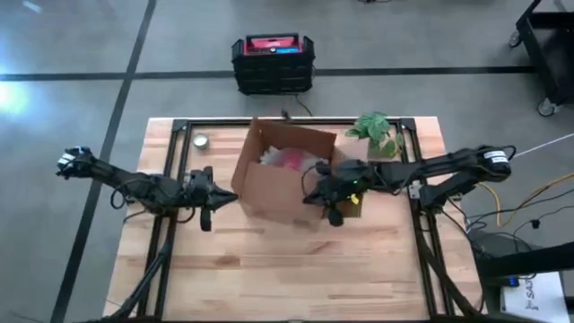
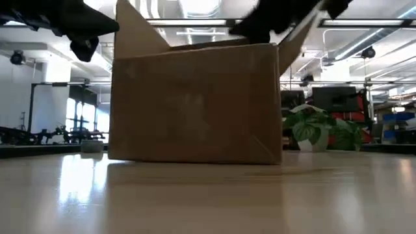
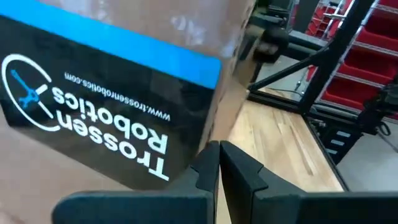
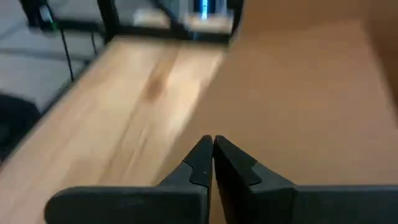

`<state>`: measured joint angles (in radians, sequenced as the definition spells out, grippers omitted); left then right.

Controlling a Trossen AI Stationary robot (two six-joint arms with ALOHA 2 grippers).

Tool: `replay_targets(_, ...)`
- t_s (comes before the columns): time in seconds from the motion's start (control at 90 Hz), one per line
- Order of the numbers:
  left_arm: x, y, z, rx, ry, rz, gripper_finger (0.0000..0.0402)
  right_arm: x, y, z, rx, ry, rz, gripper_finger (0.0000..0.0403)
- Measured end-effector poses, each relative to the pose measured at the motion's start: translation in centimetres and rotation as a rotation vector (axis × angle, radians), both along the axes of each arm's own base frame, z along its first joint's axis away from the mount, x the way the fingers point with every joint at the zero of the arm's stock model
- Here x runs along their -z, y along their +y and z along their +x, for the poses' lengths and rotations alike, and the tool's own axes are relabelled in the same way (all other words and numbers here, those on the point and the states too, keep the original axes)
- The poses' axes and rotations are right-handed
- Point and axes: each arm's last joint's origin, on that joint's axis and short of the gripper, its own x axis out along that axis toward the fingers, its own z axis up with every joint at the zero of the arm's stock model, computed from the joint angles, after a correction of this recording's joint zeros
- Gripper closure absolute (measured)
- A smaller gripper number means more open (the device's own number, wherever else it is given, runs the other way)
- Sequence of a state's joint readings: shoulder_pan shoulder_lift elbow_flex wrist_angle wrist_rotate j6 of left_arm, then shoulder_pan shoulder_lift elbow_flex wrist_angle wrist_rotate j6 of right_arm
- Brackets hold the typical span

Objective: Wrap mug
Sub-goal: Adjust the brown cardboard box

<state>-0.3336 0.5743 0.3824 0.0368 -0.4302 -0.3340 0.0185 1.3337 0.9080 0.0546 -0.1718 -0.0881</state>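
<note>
Left hand (image 1: 218,199): fingers pressed together, pinching nothing; it hangs just beside the left wall of the cardboard box (image 1: 280,190), above the desk (image 1: 296,269).
Right hand (image 1: 316,191): fingers pressed together, empty; it sits at the box's right near corner, over the rim.
Box: open-topped, standing upright on the desk between the two hands, flaps raised; seen from above it is turned a little askew to the desk edges, its longer side running roughly from one hand to the other. The left wrist view shows a printed "Trossen Robotics" panel (image 3: 93,112) with a blue stripe on the wall facing that hand.
Box contents: something white and pink (image 1: 285,158) lies inside, beyond the right hand; whether it is the mug or its wrapping cannot be told, so the mug's heading and long axis cannot be read.
Plant (image 1: 375,133): small and green, in the desk's far corner, behind the right hand.
Small round item (image 1: 201,141): on the desk beyond the left hand, apart from the box.
Black and red case (image 1: 273,61): on the floor past the desk.
</note>
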Motion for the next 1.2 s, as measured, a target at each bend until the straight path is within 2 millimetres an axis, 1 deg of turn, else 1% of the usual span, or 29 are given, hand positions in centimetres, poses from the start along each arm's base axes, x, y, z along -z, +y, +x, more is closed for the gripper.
replay_targets(0.111, 0.0, 0.0, 0.0, -0.002, 0.001, 0.002, 0.0402, -0.9, 0.0, -0.2, -0.001, -0.019, -0.008, 0.0403)
replay_targets(0.244, 0.0, 0.0, 0.0, -0.002, 0.0, 0.0, 0.0402, -2.9, 0.0, -0.5, 0.004, -0.1, -0.008, 0.0403)
replay_targets(0.389, 0.0, 0.0, 0.0, -0.003, 0.0, 0.0, 0.0402, -3.6, -0.1, -0.4, 0.008, -0.105, -0.001, 0.0403)
replay_targets(0.544, 0.0, 0.0, 0.0, -0.004, 0.001, 0.001, 0.0402, -5.3, 0.0, -0.2, 0.011, -0.125, 0.006, 0.0403)
replay_targets(0.8, 0.0, 0.0, 0.0, -0.004, 0.001, 0.001, 0.0402, -9.1, -0.1, -0.3, 0.012, -0.099, -0.014, 0.0403)
replay_targets(0.944, 0.0, 0.0, 0.0, -0.004, 0.001, 0.001, 0.0402, -10.9, -0.1, -0.6, 0.018, -0.098, 0.002, 0.0403)
replay_targets(1.078, 0.0, 0.0, 0.0, -0.004, 0.001, 0.001, 0.0402, -11.6, 0.9, -1.3, -0.046, -0.085, 0.063, 0.0403)
replay_targets(1.2, 0.0, 0.0, 0.0, -0.004, 0.001, 0.001, 0.0402, -10.7, 2.7, -2.0, -0.092, -0.036, 0.106, 0.0403)
